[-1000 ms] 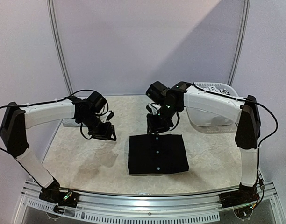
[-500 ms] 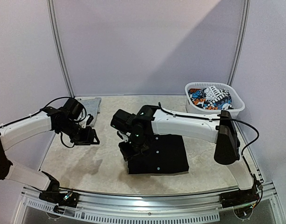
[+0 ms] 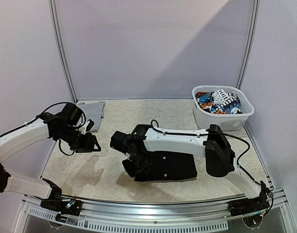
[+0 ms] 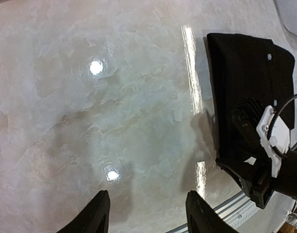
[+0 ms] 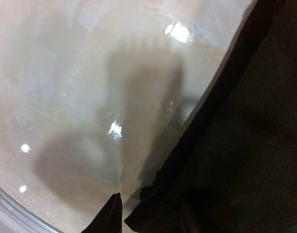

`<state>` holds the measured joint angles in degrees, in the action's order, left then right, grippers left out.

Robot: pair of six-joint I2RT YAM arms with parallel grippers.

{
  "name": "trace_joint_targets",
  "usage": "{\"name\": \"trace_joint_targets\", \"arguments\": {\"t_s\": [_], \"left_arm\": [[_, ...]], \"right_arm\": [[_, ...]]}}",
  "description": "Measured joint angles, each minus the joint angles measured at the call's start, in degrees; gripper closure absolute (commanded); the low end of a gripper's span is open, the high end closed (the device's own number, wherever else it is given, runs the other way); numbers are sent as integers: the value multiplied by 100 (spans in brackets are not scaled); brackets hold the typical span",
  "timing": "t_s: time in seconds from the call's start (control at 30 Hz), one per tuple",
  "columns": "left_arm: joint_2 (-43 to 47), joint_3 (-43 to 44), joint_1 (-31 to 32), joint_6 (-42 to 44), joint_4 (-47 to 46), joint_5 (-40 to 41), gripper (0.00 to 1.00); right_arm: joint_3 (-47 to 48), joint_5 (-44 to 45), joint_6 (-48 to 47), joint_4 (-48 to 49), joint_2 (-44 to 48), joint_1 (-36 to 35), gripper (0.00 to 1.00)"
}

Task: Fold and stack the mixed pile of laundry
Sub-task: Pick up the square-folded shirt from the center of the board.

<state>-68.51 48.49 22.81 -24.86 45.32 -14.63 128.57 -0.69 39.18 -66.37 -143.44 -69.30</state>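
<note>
The white basket (image 3: 221,122), far off from my right gripper (image 5: 148,216), holds the printed piece (image 3: 217,102). The overhead view shows it, along with the grey top (image 3: 92,110) lying flat beyond my left gripper (image 4: 148,216), whose jaws are spread over bare table (image 4: 90,121). My right wrist view shows the right jaws parted around a corner of the folded black garment (image 5: 245,145), which lies flat with its longer side running away from them.
</note>
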Motion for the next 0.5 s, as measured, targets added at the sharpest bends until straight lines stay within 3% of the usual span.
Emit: {"name": "trace_joint_targets", "arguments": {"t_s": [0.2,0.37,0.5], "left_arm": [[-98,0,0,2,-7,-22,46],[-227,0,0,0,-66,-63,47],[-313,-2,0,-2,-116,-101,47]], "right_arm": [[-330,632,79,-352,111,-140,64],[-1241,940,179,-422,579,-216,81],[-1353,1169,223,-522,612,-232,93]]}}
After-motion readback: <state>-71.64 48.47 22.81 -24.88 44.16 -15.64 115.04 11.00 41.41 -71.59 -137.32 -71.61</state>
